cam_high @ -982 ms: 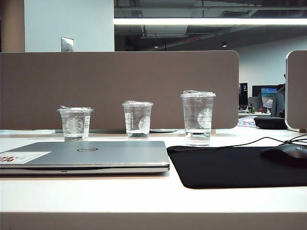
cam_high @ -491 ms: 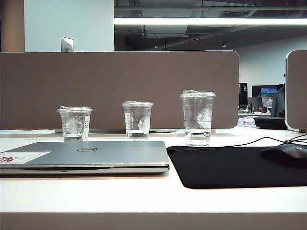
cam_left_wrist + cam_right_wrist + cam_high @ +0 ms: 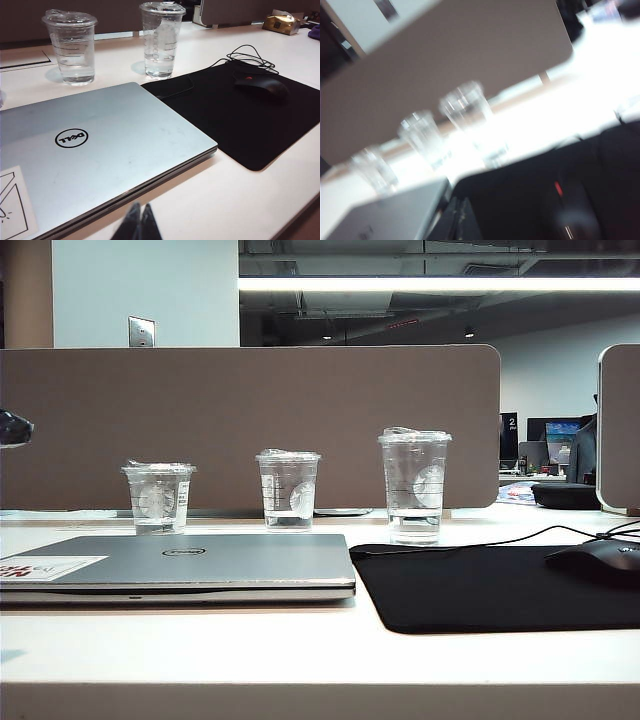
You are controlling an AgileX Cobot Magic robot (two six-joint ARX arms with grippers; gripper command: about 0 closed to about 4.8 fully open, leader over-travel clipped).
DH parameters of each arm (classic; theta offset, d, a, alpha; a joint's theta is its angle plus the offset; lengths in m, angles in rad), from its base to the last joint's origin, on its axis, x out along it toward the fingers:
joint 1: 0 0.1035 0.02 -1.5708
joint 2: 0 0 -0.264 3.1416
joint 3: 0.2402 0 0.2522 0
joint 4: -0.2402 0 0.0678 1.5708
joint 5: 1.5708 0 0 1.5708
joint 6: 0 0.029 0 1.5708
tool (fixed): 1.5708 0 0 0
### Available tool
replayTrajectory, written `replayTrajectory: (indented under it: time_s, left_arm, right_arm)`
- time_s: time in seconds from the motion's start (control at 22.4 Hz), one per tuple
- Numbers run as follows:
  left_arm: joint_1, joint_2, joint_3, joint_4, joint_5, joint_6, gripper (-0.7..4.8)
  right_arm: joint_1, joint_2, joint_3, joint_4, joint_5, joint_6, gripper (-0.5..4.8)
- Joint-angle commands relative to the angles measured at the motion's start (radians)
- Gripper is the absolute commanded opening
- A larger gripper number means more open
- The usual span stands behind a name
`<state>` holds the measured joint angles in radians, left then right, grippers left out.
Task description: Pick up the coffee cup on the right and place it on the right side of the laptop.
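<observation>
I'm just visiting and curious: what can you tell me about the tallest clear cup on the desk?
The coffee cup is clear plastic with a flat clear lid, a pale round logo and printed lines. It holds some clear liquid. It stands upright on the white desk, rightmost of three cups, just behind the black mouse pad. Nothing touches it.

Coffee cup (image 3: 414, 485) – clear plastic, pale round logo, thin dark measuring lines. Two shorter cups (image 3: 288, 490) (image 3: 158, 498) also clear, same pale logos. Laptop (image 3: 190, 565) silver-grey, small black ring logo on lid, white sticker (image 3: 45, 568) with red lettering. Mouse pad (image 3: 500, 585) plain black; mouse (image 3: 600, 562) black, red spot visible in left wrist view. Surface (image 3: 300, 645) white. Partition (image 3: 250, 425) flat taupe-brown. Both hands – left hand (image 3: 137, 226), right hand (image 3: 459, 220) – black.
</observation>
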<state>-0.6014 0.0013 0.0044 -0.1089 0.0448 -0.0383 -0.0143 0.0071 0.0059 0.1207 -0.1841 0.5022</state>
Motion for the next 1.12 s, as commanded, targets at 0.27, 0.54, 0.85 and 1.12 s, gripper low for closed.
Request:
replayTrajectory:
  time_s: [0.27, 0.54, 0.85, 1.12]
  left_arm:
    - [0.000, 0.000, 0.003, 0.012, 0.002, 0.004, -0.05]
    - [0.000, 0.000, 0.003, 0.012, 0.002, 0.004, -0.05]
    - [-0.001, 0.000, 0.003, 0.013, 0.000, 0.004, -0.05]
    - [-0.001, 0.000, 0.003, 0.013, 0.001, 0.004, -0.05]
  right_arm:
    - [0.048, 0.502, 0.240, 0.262, -0.084, -0.307, 1.20]
    - [0.168, 1.204, 0.480, 0.512, -0.111, -0.407, 4.79]
    - [0.244, 1.799, 0.815, 0.576, -0.057, -0.607, 4.79]
    - [0.248, 1.967, 0.937, 0.607, 0.033, -0.599, 4.79]
